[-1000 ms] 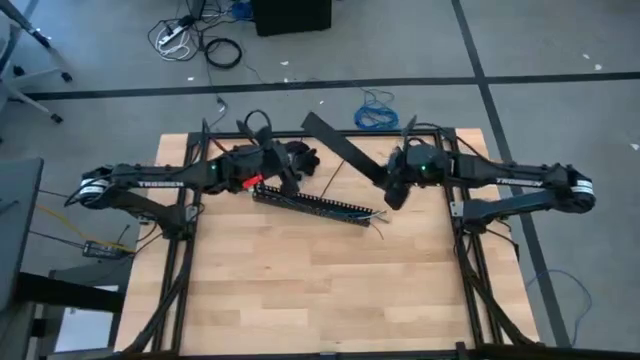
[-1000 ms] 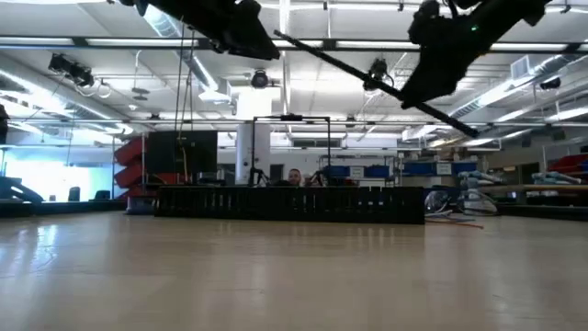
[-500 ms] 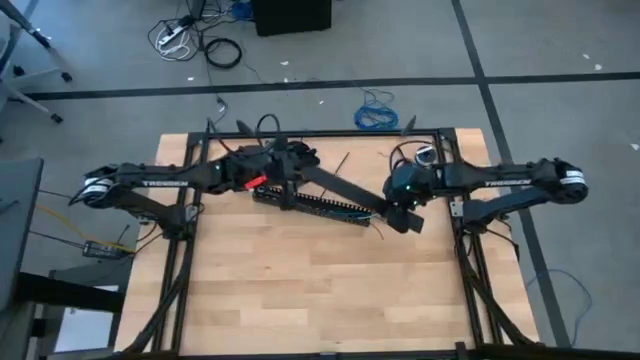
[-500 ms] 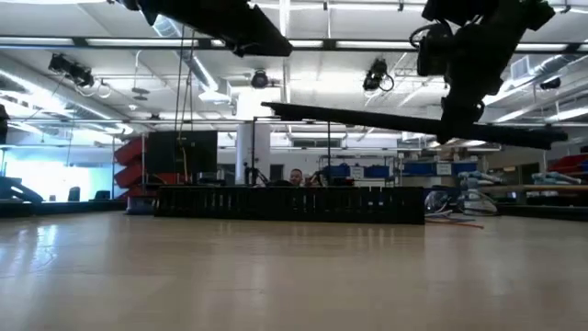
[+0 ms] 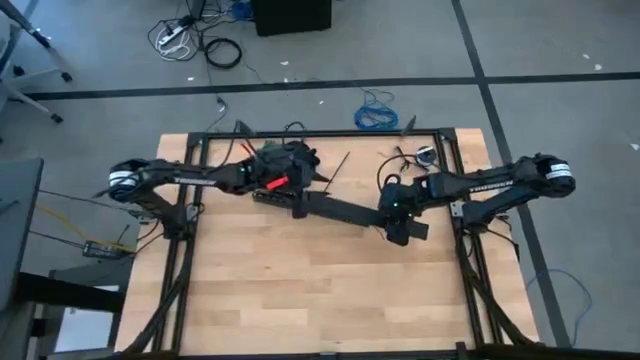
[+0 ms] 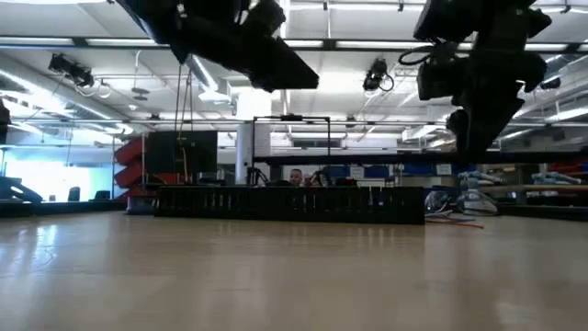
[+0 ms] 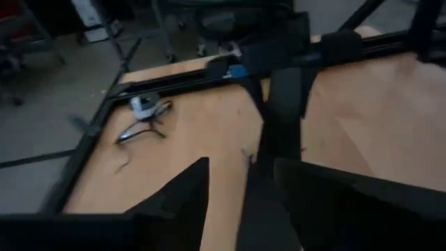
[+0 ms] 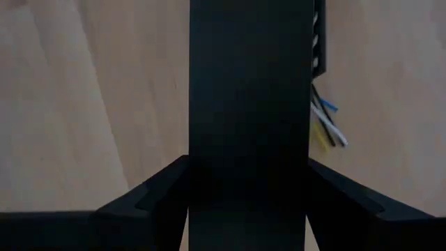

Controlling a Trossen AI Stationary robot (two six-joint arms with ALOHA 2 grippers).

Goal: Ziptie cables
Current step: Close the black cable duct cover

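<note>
Cables [image 8: 326, 124] protruding from slotted duct end, under black strip [image 5: 335, 210]. Right gripper [image 8: 249, 202] jaws clamped on strip. Left gripper [image 5: 298, 196] at strip's other end; jaw state indeterminate.

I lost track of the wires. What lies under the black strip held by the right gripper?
Under the black strip, wire ends poke out beside a slotted duct; the rest is covered.

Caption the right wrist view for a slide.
Right gripper shut on a black strip above the wooden table, with thin cable ends poking out beside it.
</note>
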